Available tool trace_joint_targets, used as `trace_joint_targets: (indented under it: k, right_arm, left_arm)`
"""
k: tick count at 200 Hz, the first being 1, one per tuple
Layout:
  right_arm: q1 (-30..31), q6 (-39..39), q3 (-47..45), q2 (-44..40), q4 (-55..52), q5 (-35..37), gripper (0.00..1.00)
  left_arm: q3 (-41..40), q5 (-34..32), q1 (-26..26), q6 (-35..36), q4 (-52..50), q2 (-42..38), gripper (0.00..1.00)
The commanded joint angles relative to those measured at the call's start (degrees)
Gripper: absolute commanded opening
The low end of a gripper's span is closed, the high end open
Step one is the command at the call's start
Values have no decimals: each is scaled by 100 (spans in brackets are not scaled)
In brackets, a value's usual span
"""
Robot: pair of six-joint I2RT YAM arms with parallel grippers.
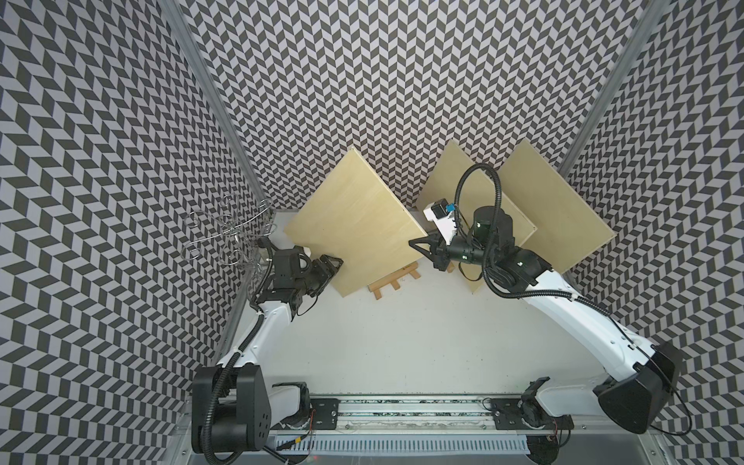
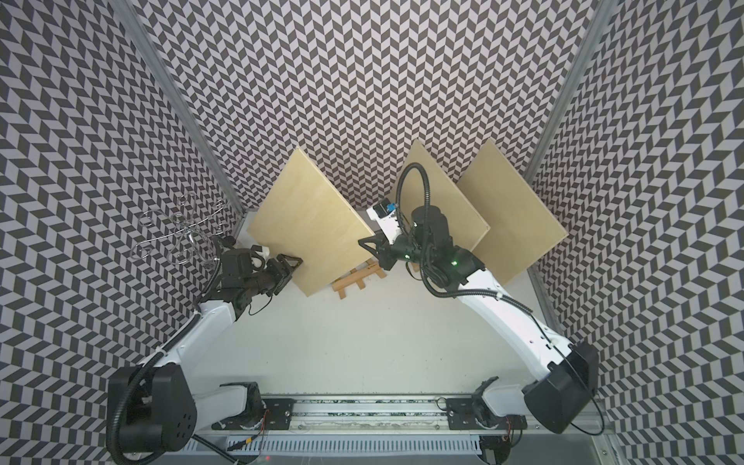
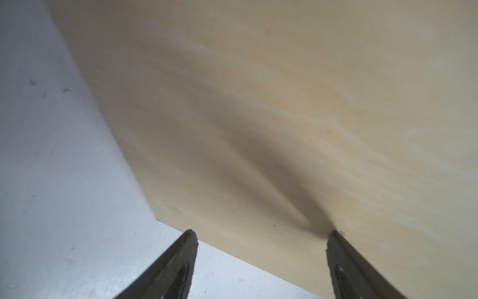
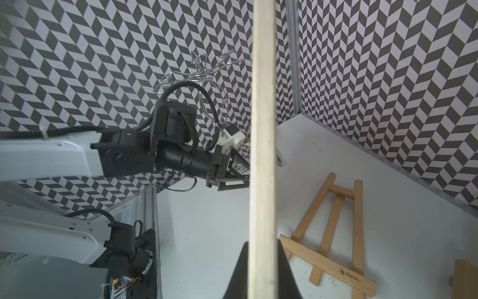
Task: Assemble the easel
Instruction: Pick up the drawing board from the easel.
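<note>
Right claw clamped on the board, left claw wide open at it

In both top views the right claw [image 1: 418,242] pinches the right corner of the wooden board [image 1: 354,217], tilted over the bench [image 1: 402,342]. The left claw [image 1: 334,263] sits at the opposite edge, and the easel [image 2: 356,278] lies flat, half under the board. Left wrist: left claw [image 3: 262,233] spread wide, one fingertip [image 3: 336,240] touching the board [image 3: 284,103] face. Right wrist: right claw [image 4: 262,261] squeezed tight on the board's thin edge, easel [image 4: 333,220] flat, long axis pointing at the patterned wall [image 4: 388,77].
</note>
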Motion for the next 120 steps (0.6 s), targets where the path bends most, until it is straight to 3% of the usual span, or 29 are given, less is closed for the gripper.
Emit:
trace_joint_targets:
  k: [1,47,69,120]
  right_arm:
    - [83,-859,56,-276,-546,-62,0]
    - [74,-517,68,-637,-628,509,0]
    - [67,-374,-15,-881,-548,585,0]
    - [-18,-413,342,-1259,-1539,854,0]
  left_arm:
    - [671,482,43,19,-220,-182,85]
    - [1243,-82,138,285,-1022,-137,89]
    - [908,-381,333,145,-1097,-219,89]
    - [166,-527,647,-148,-961,-327,87]
